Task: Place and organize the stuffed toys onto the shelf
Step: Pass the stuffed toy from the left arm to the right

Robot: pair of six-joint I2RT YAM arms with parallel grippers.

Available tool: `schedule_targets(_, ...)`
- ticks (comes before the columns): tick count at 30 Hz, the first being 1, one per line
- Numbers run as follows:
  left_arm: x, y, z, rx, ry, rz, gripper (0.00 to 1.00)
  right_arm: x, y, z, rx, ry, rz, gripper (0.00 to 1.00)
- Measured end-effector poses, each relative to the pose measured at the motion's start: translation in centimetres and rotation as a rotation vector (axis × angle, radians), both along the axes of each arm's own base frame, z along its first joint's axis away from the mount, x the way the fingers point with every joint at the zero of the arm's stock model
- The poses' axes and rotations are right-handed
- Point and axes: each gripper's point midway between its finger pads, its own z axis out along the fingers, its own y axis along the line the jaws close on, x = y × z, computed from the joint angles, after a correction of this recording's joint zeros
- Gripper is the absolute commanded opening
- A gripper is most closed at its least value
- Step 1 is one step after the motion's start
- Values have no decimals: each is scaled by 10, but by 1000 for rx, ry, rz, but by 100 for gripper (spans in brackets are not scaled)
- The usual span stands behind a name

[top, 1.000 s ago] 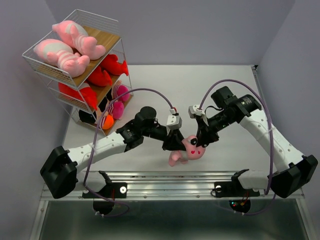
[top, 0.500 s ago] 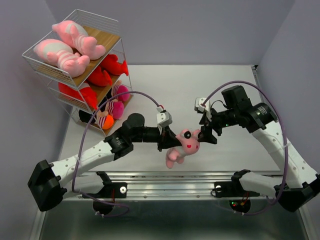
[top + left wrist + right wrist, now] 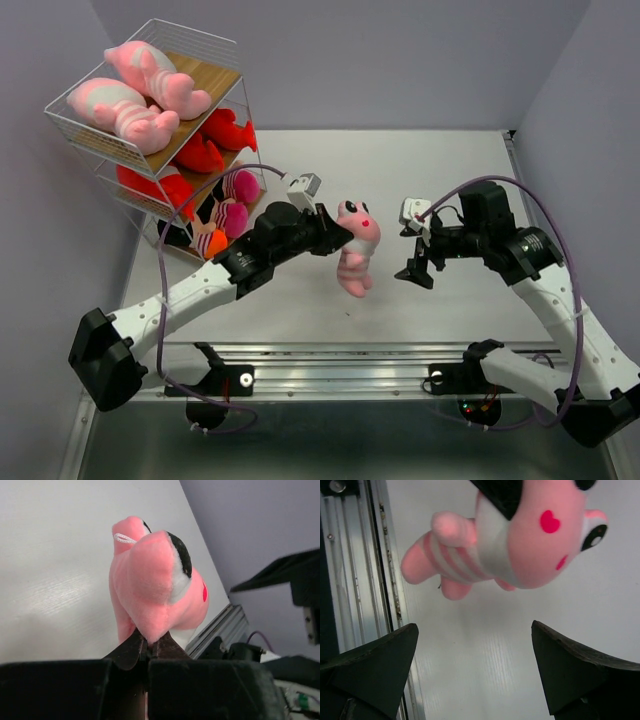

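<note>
The left tool (image 3: 334,231) is pinched tight on the back of the head of a pink striped toy (image 3: 355,252). In the left wrist view its two dark tips (image 3: 148,648) meet in a fold of the plush (image 3: 156,582). The toy hangs from this grip with its face turned away from the tool and its striped body and legs dangling below, and it looks clear of the white table (image 3: 440,170) under it. Straight across from the left tool, beyond the toy, the right tool (image 3: 413,256) faces it with its jaws spread wide and nothing between them. In the right wrist view the toy (image 3: 512,545) floats ahead of the tool's two dark fingers (image 3: 375,665), apart from both. To the left of the left tool and farther from the arm bases stands the shelf (image 3: 212,72), at the table's far left corner. Two pink striped animals (image 3: 130,110) lie on its top tier, red fish (image 3: 218,130) on the middle one, and pink-striped dolls (image 3: 232,190) at the bottom, nearest the left tool.
</note>
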Motion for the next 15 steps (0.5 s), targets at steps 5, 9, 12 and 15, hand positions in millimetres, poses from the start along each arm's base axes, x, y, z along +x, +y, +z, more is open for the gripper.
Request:
schedule_targets(5, 12, -12, 10, -91, 157, 102, 0, -9, 9, -12, 26, -5, 100, 100)
schedule_targets(9, 9, -21, 15, -148, 250, 123, 0, 5, 14, -8, 38, -50, 98, 99)
schedule_targets(12, 4, -23, 14, -157, 289, 121, 0, 19, 16, -4, 40, -104, 70, 99)
schedule_targets(15, -2, -25, 12, -161, 315, 109, 0, 29, 15, 1, 37, -154, 51, 98)
